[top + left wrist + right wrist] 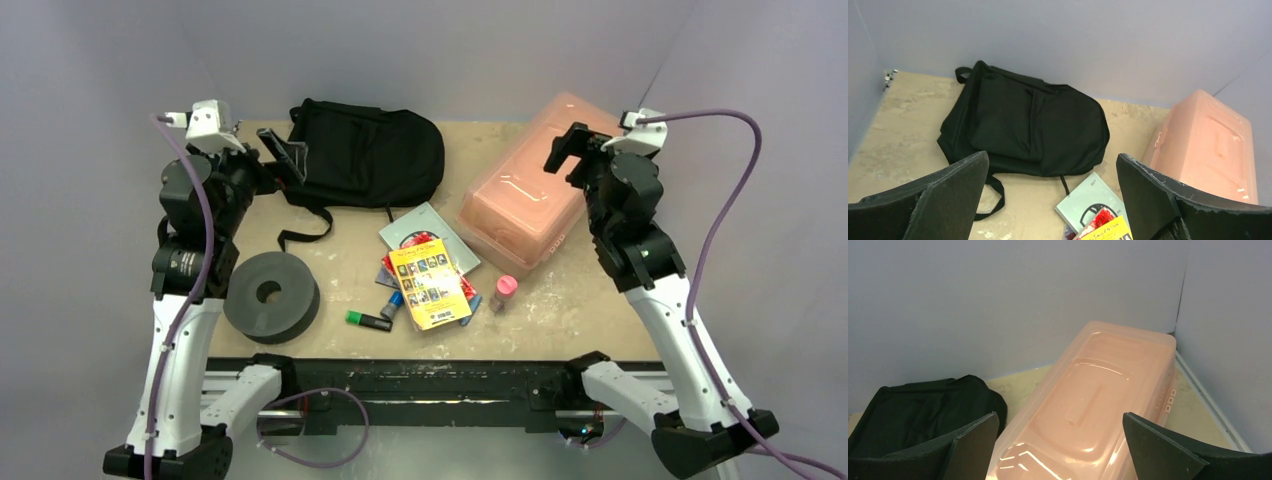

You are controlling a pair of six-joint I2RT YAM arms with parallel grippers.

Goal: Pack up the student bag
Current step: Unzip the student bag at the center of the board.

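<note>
The student bag (368, 152) is a soft black backpack lying flat and zipped at the back of the table, straps trailing toward the front; it also lies in the middle of the left wrist view (1023, 120) and shows at the left edge of the right wrist view (918, 410). My left gripper (283, 152) hovers open at the bag's left end, nothing between its fingers (955, 195). My right gripper (570, 150) hangs open above the pink box, holding nothing. A pile of books (428, 268) lies in front of the bag, a yellow booklet (430, 285) on top.
A translucent pink plastic box (525, 205) sits lid-on at the back right. A dark grey foam ring (270, 295) lies front left. A green marker (367, 321), a blue pen (392, 303) and a small pink-capped bottle (505, 292) lie near the books.
</note>
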